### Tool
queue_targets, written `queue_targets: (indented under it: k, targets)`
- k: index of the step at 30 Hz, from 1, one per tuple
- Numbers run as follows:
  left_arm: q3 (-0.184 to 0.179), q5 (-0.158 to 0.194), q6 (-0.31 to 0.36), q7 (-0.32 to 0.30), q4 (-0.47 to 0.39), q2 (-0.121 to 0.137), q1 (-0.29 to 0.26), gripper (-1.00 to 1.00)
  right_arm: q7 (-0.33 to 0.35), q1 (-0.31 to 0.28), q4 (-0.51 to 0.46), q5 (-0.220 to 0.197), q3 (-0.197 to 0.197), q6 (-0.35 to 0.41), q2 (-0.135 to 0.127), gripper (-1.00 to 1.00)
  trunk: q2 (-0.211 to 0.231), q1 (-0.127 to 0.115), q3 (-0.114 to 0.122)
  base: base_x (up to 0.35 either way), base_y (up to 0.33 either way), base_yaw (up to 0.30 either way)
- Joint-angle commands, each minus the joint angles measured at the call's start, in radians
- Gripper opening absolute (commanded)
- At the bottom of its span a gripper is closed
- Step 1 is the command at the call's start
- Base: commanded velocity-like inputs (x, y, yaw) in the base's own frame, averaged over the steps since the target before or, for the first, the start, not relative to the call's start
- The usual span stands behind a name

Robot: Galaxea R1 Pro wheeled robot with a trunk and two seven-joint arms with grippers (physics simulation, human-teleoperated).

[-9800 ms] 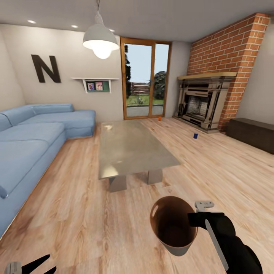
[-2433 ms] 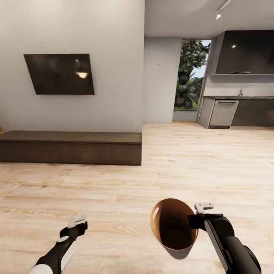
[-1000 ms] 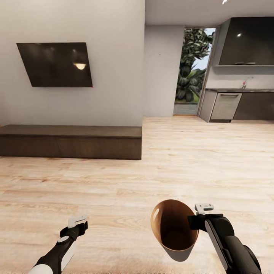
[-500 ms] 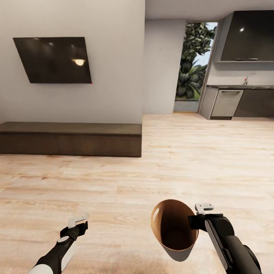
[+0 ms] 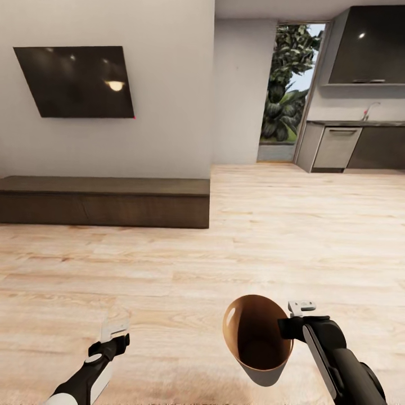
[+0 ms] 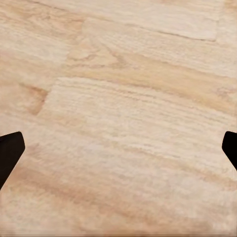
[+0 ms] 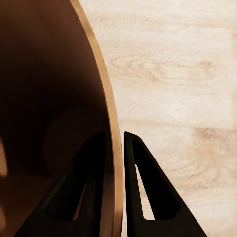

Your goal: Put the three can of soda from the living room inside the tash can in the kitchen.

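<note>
right claw (image 7: pixel 114 190) pinching tash can (image 5: pixel 257 337) rim

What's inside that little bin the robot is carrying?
The trash can, pinched at its rim by the right pincer, shows a glossy orange-brown inner wall. No cans are visible in the part that shows; its bottom lies in dark shadow, so what rests there cannot be told.

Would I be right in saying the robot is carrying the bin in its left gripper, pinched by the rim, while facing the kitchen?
Not quite: the bin is in the right gripper, not the left. The right wrist view shows its fingers pinching the rim, one inside and one outside. The left gripper hangs open over bare floor. The kitchen does lie ahead.
</note>
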Motion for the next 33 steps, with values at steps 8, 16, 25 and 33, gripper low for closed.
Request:
queue_targets:
  k: [8, 16, 25, 33]
  targets:
    - [0.000, 0.000, 0.000, 0.000, 0.006, 0.000, 0.000, 1.00, 0.005, 0.000, 0.000, -0.012, 0.001, -0.001, 0.000, -1.00, 0.000, 0.000, -0.009, -0.022, 0.000, 0.000]
    - [-0.001, 0.000, 0.000, 0.000, 0.007, 0.000, 0.000, 1.00, 0.005, 0.000, 0.000, -0.012, 0.001, -0.001, 0.000, -1.00, 0.000, 0.000, -0.010, -0.127, 0.000, 0.000]
    - [-0.001, 0.000, 0.000, -0.001, 0.007, -0.001, 0.000, 1.00, 0.005, 0.000, 0.000, -0.012, 0.002, -0.001, 0.000, -1.00, 0.000, 0.000, -0.010, -0.014, 0.000, 0.000]
    - [-0.001, 0.000, 0.000, -0.002, 0.007, -0.002, 0.000, 1.00, 0.004, 0.000, 0.000, -0.012, 0.002, -0.001, 0.000, -1.00, 0.000, 0.000, -0.010, -0.088, -0.041, 0.000]
